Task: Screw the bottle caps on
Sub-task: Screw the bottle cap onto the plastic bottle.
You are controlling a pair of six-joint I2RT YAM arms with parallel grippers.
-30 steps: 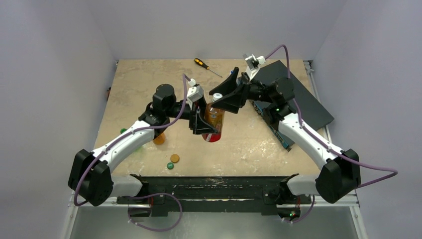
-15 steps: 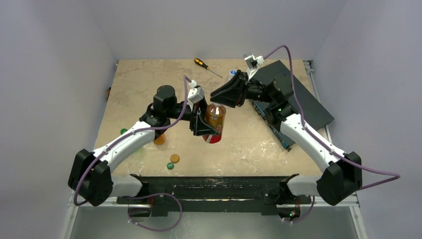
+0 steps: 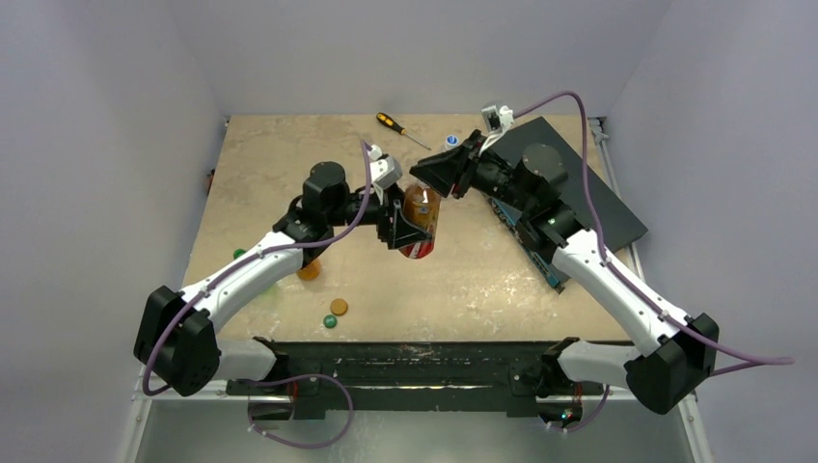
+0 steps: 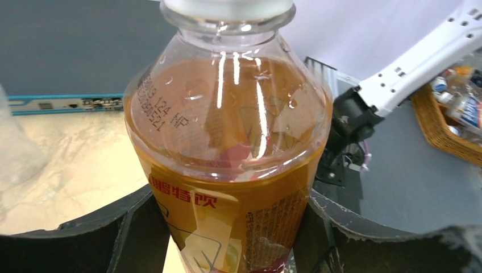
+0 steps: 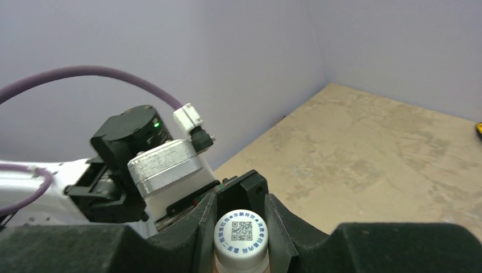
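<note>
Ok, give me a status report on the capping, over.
Left tool gripping amber bottle. Right tool closed on white cap, seated on the neck. Nothing in the way.

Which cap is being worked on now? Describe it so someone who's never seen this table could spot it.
At the middle of the table, where both arms meet, the left gripper holds an amber bottle. The white cap sits on its neck, gripped by the right gripper. Its top bears a blue QR code; the orange cap and green cap lie loose near the front edge.
</note>
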